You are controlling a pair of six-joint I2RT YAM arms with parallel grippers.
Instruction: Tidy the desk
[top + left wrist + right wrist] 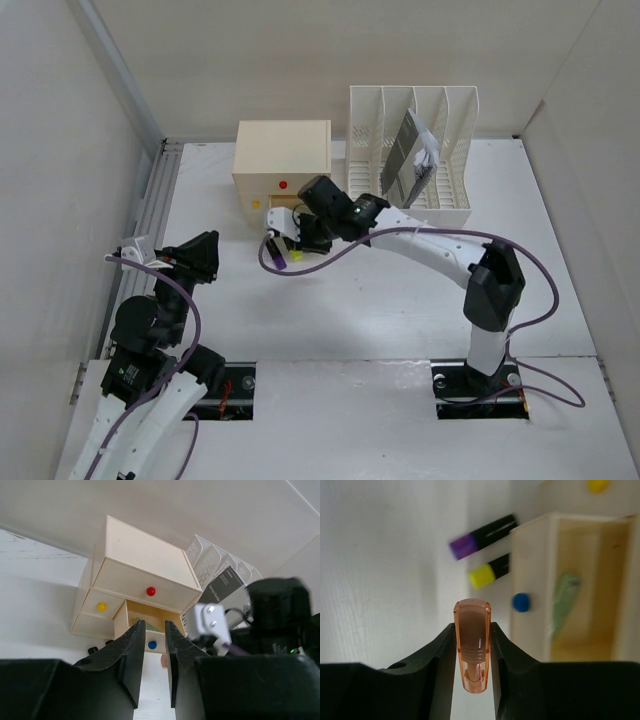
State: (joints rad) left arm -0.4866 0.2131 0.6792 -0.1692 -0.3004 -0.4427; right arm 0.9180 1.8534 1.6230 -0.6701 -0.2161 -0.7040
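The white desk [380,300] holds a cream drawer box [282,160] at the back. Its lower right drawer, with a blue knob [521,602], stands open with a green item [565,605] inside. My right gripper [472,627] is shut on a translucent orange marker [472,645], held in front of the open drawer, left of the blue knob; it is hidden in the top view [287,238]. A purple-capped marker [482,537] and a yellow-capped marker [489,570] lie on the desk beside the drawer. My left gripper [154,624] is slightly open and empty, raised at the left [200,255].
A white slotted file rack [455,130] stands right of the drawer box with a dark booklet [405,155] in it. The box also has a red knob [150,591] and a yellow knob [101,607]. White walls enclose the desk on three sides.
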